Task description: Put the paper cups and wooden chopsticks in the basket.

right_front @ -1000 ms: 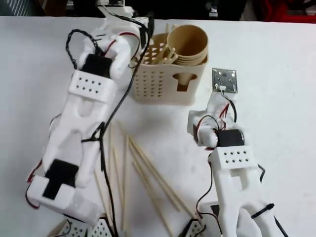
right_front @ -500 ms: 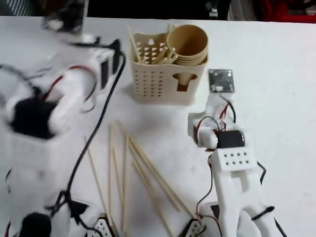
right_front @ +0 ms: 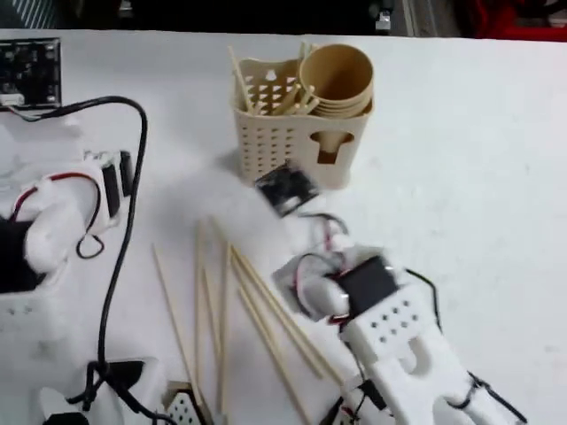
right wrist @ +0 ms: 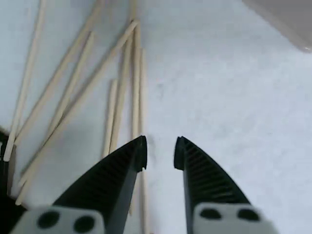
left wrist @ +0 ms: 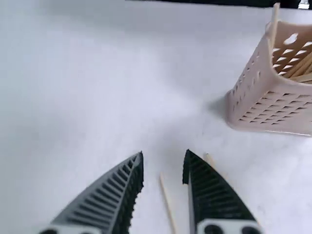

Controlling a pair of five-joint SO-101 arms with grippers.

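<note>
The cream perforated basket stands at the back middle of the table. It holds a stack of tan paper cups and some wooden chopsticks. Several loose chopsticks lie fanned out on the table in front of it. My left arm is at the far left; its gripper is open and empty over bare table, with one chopstick end below it and the basket off to one side. My right gripper is open and empty just above the loose chopsticks.
The white table has bare room to the right of the basket and at the back left. A black cable trails from the left arm down beside the chopsticks. The right arm's body lies across the front right.
The left arm has swung away from the basket to the far left. The right arm has turned left, from beside the basket to over the loose chopsticks.
</note>
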